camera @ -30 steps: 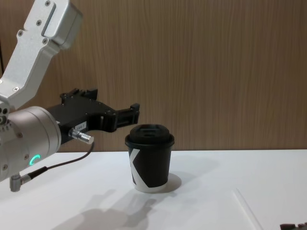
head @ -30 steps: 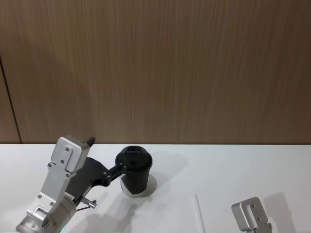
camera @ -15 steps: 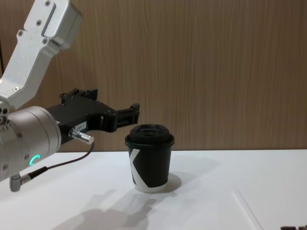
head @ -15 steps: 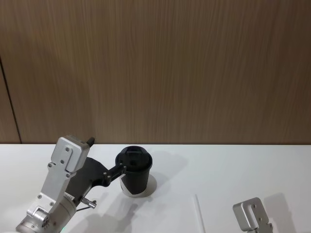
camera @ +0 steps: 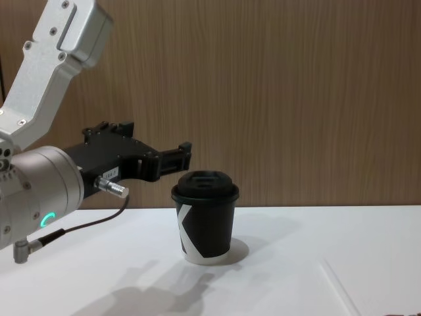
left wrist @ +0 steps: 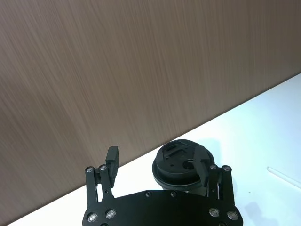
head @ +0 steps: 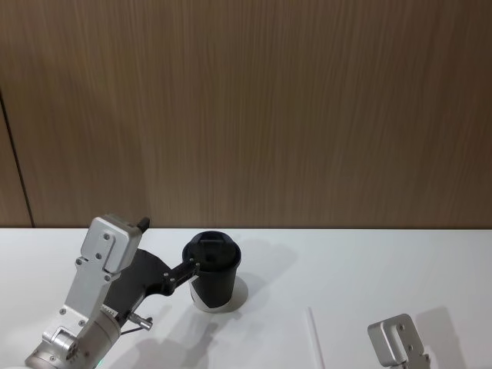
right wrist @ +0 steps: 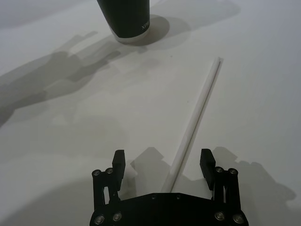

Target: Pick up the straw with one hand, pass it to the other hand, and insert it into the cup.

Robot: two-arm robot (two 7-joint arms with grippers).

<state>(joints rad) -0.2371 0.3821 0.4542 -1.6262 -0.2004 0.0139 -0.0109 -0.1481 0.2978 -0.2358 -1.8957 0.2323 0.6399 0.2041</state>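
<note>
- Straw [head: 314,338] and cup [head: 215,273] both rest on the white counter [head: 384,261], which spans the full width of the head and chest views.
- Left arm [camera: 33,197]: a silver cylindrical body with a lit green ring [camera: 45,219] and a dark cable [camera: 72,227]. It enters the chest view from the left edge, above the counter.
- Left hand [camera: 184,157]: black, two-fingered, held roughly level and pointing at the cup from the cup's left. The fingers are spread wide and hold nothing. In the left wrist view one finger [left wrist: 112,157] stands clear to one side of the lid [left wrist: 181,165], and the other overlaps the lid's edge. In the chest view the fingertips sit just beside the lid rim and slightly higher. Contact with the lid cannot be confirmed.
- Right hand [right wrist: 162,157]: all black, low over the counter at the front right. The fingers are fully spread and grip nothing. The near end of the straw runs between them, with a clear gap on each side.
- Cup: black, upright, lid fitted, with a white angular mark facing the chest camera. It stands near the middle of the counter.
- Straw: white, straight, lying flat on the counter to the front right of the cup and apart from it. Its far end points away from the robot.
</note>
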